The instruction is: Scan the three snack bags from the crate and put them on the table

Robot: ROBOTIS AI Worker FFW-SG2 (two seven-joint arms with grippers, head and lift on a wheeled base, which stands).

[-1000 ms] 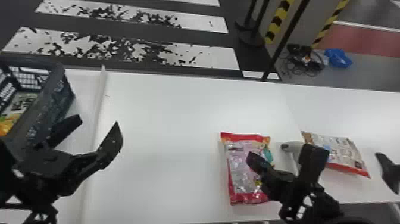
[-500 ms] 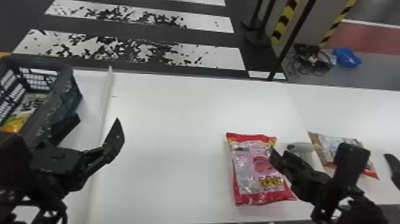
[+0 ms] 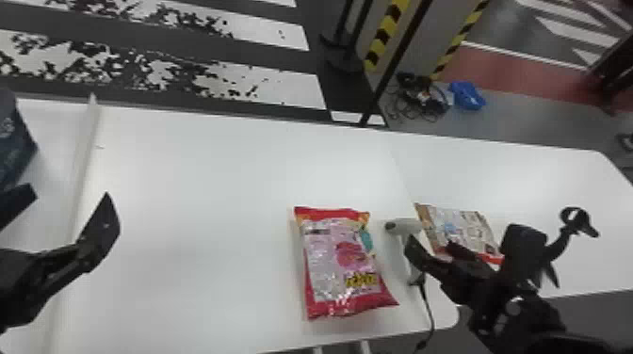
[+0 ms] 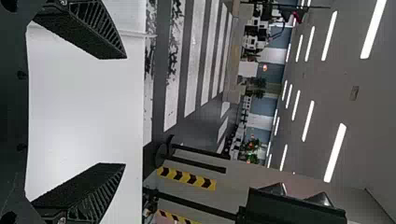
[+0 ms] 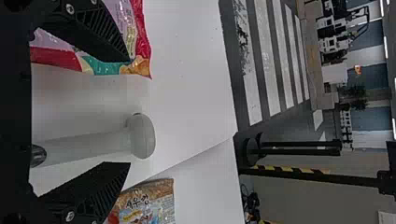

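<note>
Your right gripper (image 5: 129, 112) is open with the scanner (image 5: 141, 136) between its fingers, presumably for pickup; the pink snack bag (image 3: 341, 263) and brown snack bag (image 3: 459, 230) flank them. Your left gripper (image 4: 124, 110) is open, empty. The head view adds the crate (image 3: 16, 141) near the left fingers; the right wrist view clarifies scanner alignment.

The right arm (image 3: 530, 313) was black, its pincer (image 3: 464, 239) bearing wedge-shaped black fingers (image 5: 95, 186) with slanting ribs and silvery screws (image 5: 70, 216).
</note>
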